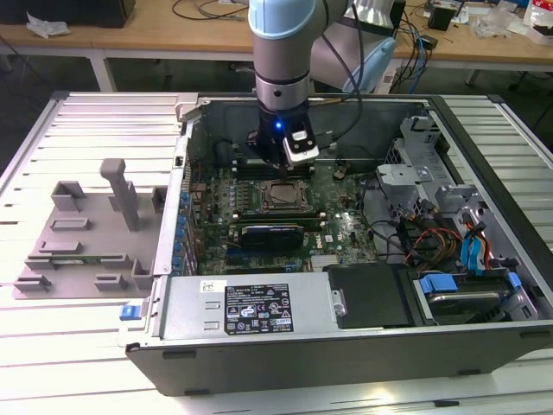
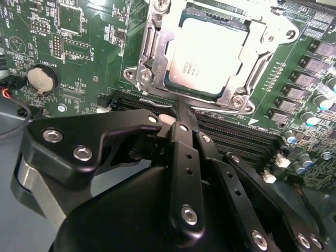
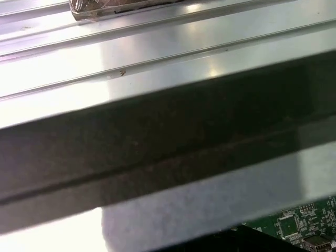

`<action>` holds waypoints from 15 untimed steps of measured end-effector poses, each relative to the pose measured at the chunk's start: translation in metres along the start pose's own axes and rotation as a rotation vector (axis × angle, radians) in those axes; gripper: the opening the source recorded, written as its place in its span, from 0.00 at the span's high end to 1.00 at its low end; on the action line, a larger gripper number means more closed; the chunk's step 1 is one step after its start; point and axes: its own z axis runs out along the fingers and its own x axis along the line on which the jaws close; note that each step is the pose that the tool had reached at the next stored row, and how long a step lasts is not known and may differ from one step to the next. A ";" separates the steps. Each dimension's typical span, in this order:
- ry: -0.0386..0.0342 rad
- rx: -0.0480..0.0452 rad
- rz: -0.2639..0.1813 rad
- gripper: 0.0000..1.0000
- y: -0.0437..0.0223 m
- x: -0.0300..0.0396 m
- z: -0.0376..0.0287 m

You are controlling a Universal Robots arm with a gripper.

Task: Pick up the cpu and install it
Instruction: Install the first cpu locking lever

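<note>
The gripper (image 2: pixel 176 113) hangs just above the motherboard (image 2: pixel 79 58) with its black fingers (image 2: pixel 181 131) drawn together to a narrow tip and nothing between them, so the jaws are clenched on air. The tip stands over the black memory slots (image 2: pixel 236 134), right at the near edge of the socket frame (image 2: pixel 152 52). The cpu (image 2: pixel 207 55) lies flat inside that frame: a square chip with a pale silver top plate, faint print near one side and a thin darker rim, sitting level and apart from the fingers. The bright metal frame closes round it on all sides, with screw heads at its corners, leaving little free room at the chip's edges. A round coin cell (image 2: pixel 38 79) sits on the board well away from the socket. In the exterior view the gripper (image 1: pixel 289 164) stands inside the open computer case (image 1: pixel 259 311), with the cpu (image 1: pixel 281 196) just in front of it near the middle of the board and a long black card (image 1: pixel 272 232) below that. Case walls ring the board, drive cages and cables (image 1: pixel 423 233) crowd the exterior view's right, and a grey fixture tray (image 1: pixel 86 233) rests outside on the ribbed table (image 1: pixel 52 337). The first wrist view shows the case wall (image 3: pixel 157 142) close by.
</note>
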 end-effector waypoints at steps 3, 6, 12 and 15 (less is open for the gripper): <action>-0.0115 0.0110 0.004 0.89 -0.0004 0.0003 0.0028; -0.0187 0.0101 0.005 0.89 -0.0007 0.0006 0.0046; -0.0242 0.0090 0.007 0.89 -0.0011 0.0007 0.0063; -0.0244 0.0087 0.007 0.89 -0.0011 0.0006 0.0064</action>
